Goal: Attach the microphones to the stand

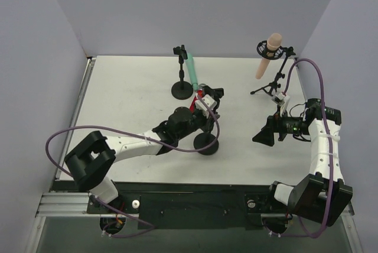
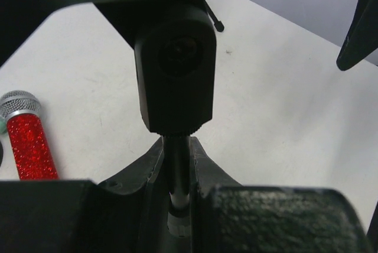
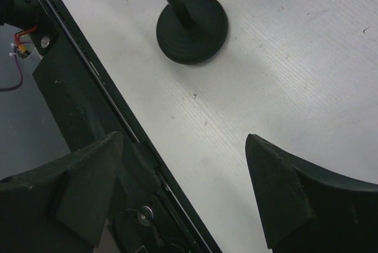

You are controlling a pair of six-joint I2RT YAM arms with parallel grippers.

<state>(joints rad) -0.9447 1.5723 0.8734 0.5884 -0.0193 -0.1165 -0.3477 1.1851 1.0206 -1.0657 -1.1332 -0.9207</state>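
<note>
My left gripper (image 1: 204,110) is shut on the thin pole (image 2: 176,158) of a black round-base stand (image 1: 206,143); the stand's black clip (image 2: 174,70) is right above my fingers. The glittery red microphone (image 2: 26,140) with a silver mesh head lies on the table just left of it and is mostly hidden in the top view (image 1: 201,94). The mint green microphone (image 1: 191,67) lies on the table beside a second round-base stand (image 1: 182,90). The peach-pink microphone (image 1: 269,55) sits in a tripod stand (image 1: 273,84). My right gripper (image 1: 266,133) is open and empty.
In the right wrist view my open right gripper (image 3: 183,140) hovers over the white table, with the round stand base (image 3: 192,27) ahead and the black rail of the table's near edge (image 3: 88,105) on the left. Grey walls close in the table.
</note>
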